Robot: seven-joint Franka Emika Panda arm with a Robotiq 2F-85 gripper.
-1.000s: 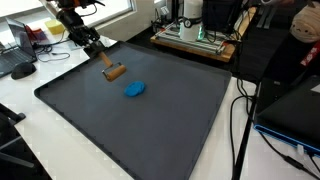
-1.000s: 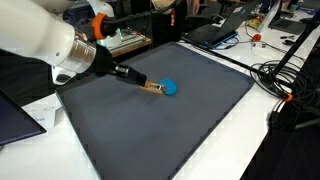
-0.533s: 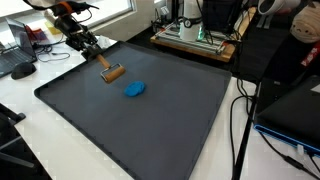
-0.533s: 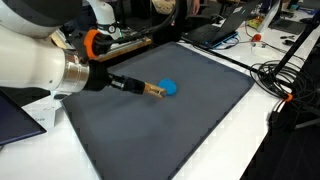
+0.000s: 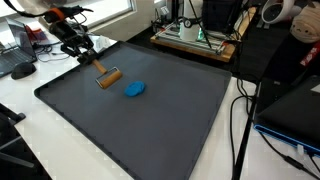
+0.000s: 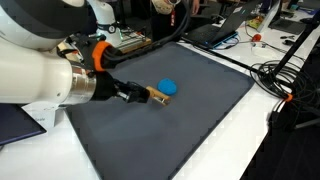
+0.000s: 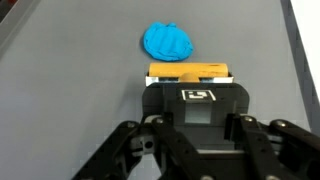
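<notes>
My gripper (image 5: 88,55) is shut on the wooden handle (image 7: 195,103) of a tool with a wooden roller head (image 7: 190,72). The head rests low over the dark grey mat (image 5: 150,125), close beside a small blue lump (image 5: 134,89) but apart from it. In the wrist view the blue lump (image 7: 168,42) lies just beyond the wooden head. In an exterior view the gripper (image 6: 125,92) holds the head (image 6: 158,97) next to the blue lump (image 6: 167,87). My fingers (image 7: 195,130) flank the wooden handle.
The mat lies on a white table (image 5: 40,140). Electronics and boards (image 5: 195,35) stand behind the mat. Cables (image 6: 285,80) trail along one side. A keyboard and mouse (image 5: 20,68) sit near the arm's base. A dark laptop (image 6: 20,120) lies beside the mat.
My arm has shifted a little and come lower, taking the tool with it. The wooden head has slid a little away from the blue lump. The lump has not moved.
</notes>
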